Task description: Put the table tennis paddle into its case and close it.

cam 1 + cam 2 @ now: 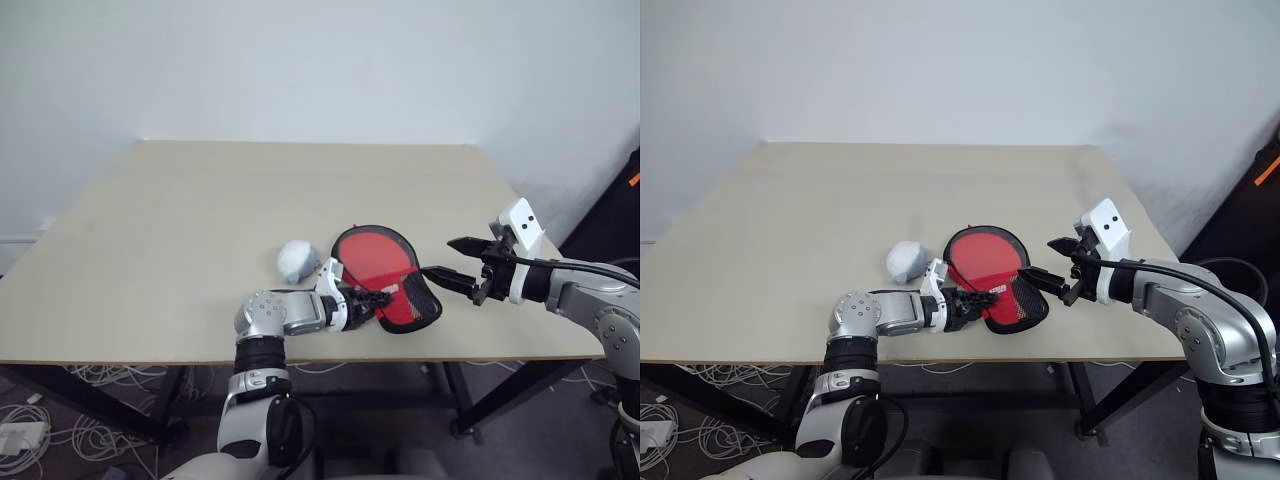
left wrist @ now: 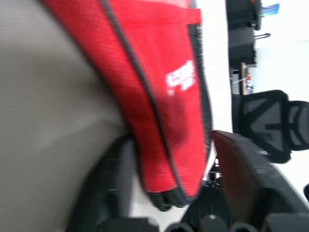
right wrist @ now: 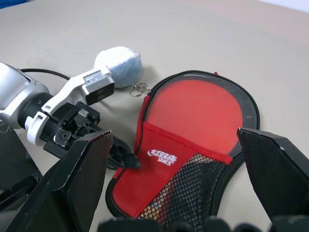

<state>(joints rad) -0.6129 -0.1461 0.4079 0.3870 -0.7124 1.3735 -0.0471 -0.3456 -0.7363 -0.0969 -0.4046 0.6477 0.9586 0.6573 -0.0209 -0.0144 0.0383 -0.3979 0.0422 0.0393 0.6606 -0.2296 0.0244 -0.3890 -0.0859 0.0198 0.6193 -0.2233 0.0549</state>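
Left claw (image 1: 975, 298) reaches in low from the near edge of the tabletop (image 1: 200, 230), and its two black fingers straddle the narrow handle end of the case (image 1: 385, 275); the left wrist view has that red end sitting between the fingers (image 2: 116, 183), though I cannot tell whether they actually pinch it. Right claw (image 1: 450, 262) hangs released above the tabletop just beside the case's far right side, fingers spread wide and touching nothing.

Pale wooden tabletop carries everything. On it, close to the near edge, the case lies flat: red outside with black trim, a black mesh pocket over its lower part and a small white logo (image 3: 162, 156) near the handle end. Its round upper part shows a clear panel, and through that the red face of the paddle (image 3: 203, 113) can be seen lying inside.

Just to the left of the case, near the left wrist, sits a small whitish-blue ball (image 3: 119, 66) with a little metal clip.
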